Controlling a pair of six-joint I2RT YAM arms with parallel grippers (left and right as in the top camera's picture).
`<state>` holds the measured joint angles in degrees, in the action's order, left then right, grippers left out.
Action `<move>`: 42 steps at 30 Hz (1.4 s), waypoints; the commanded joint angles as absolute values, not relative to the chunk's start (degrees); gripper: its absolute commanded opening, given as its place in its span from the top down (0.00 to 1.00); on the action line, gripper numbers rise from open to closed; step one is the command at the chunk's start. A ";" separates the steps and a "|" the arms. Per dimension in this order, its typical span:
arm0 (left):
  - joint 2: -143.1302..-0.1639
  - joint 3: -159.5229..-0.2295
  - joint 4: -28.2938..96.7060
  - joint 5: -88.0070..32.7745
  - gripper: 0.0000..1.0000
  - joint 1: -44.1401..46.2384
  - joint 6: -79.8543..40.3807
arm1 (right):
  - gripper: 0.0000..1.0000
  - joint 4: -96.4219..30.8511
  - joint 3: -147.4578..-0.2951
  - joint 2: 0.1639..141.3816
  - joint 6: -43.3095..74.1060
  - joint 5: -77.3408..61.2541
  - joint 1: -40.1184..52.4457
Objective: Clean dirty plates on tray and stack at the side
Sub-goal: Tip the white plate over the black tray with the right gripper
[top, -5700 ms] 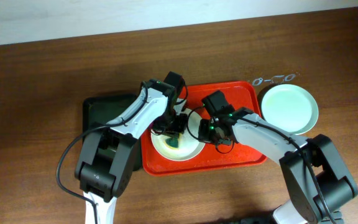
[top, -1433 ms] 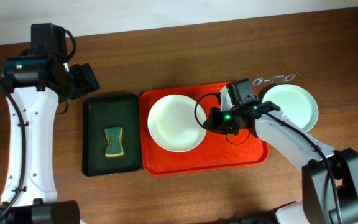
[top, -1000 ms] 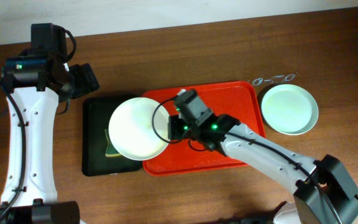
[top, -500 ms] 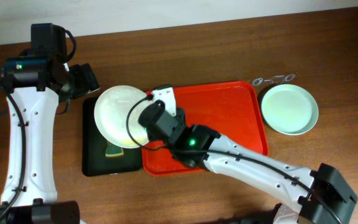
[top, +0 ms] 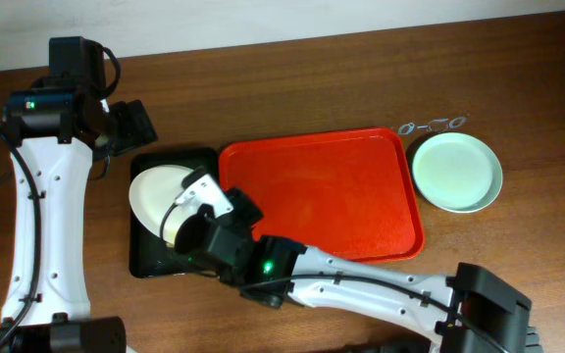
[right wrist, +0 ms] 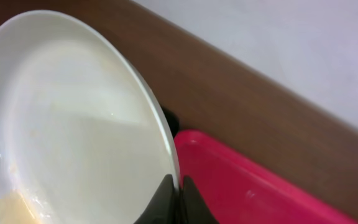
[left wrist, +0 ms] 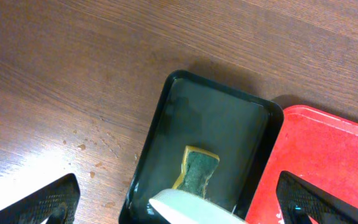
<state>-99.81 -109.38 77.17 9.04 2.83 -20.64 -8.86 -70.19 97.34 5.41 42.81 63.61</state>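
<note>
My right gripper is shut on the rim of a white plate and holds it tilted over the black tray. In the right wrist view the fingers pinch the edge of the white plate at the right gripper, and faint yellowish smears show low on its face. The red tray has nothing on it. A pale green plate lies on the table to its right. The left gripper hangs open above the black tray's far left corner, holding nothing.
A green and yellow sponge lies in the black tray, partly under the white plate's rim. The red tray's edge borders the black tray. A small metal object lies behind the green plate.
My right arm has carried the white plate leftward off the red tray to over the black tray, tilting it. The left arm has risen and moved left, and its gripper has opened.
</note>
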 commanded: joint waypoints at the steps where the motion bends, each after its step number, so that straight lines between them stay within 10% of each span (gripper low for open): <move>1: -99.39 -109.93 77.23 9.28 0.01 2.83 -21.21 | 0.96 -2.70 -71.50 97.45 -11.03 50.19 65.84; 9: -99.39 -109.93 77.23 9.28 0.01 2.83 -21.21 | 0.96 12.23 -71.50 97.45 -37.06 50.17 67.55; 28: -99.39 -109.93 77.21 9.28 0.01 2.83 -21.21 | 0.96 17.10 -71.48 97.45 -43.03 50.06 67.48; 42: -99.39 -109.93 77.23 9.26 0.01 2.83 -21.21 | 0.96 1.72 -71.48 97.47 -6.07 50.43 66.96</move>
